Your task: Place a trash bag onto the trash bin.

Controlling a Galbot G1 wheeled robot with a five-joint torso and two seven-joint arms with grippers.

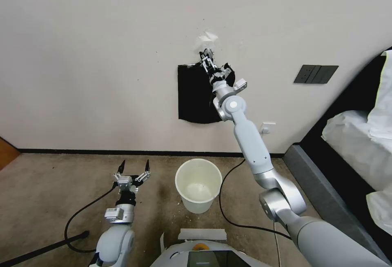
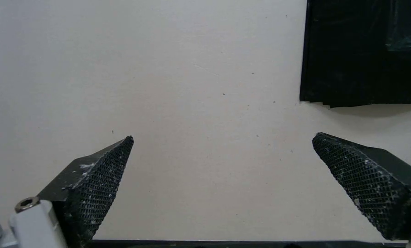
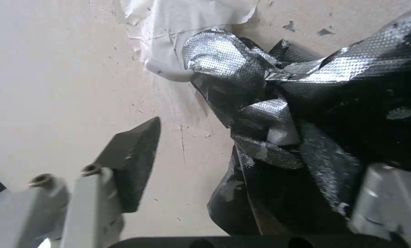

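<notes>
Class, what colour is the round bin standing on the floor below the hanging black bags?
Cream-white trash bin, clearest in the head view.

One bin (image 1: 199,185) is sitting on the floor. One stack of black bags (image 1: 196,95) is hanging on the wall. Two grippers are showing: left (image 1: 134,165), right (image 1: 205,59).

A dark switch panel (image 1: 315,74) sits on the pale wall (image 1: 102,54). Below it and toward the corner is a small white socket (image 1: 267,127). Below the panel, a bed (image 1: 359,144) with white bedding stands on brown carpet (image 1: 49,185), where a black cable (image 1: 228,214) trails.
</notes>
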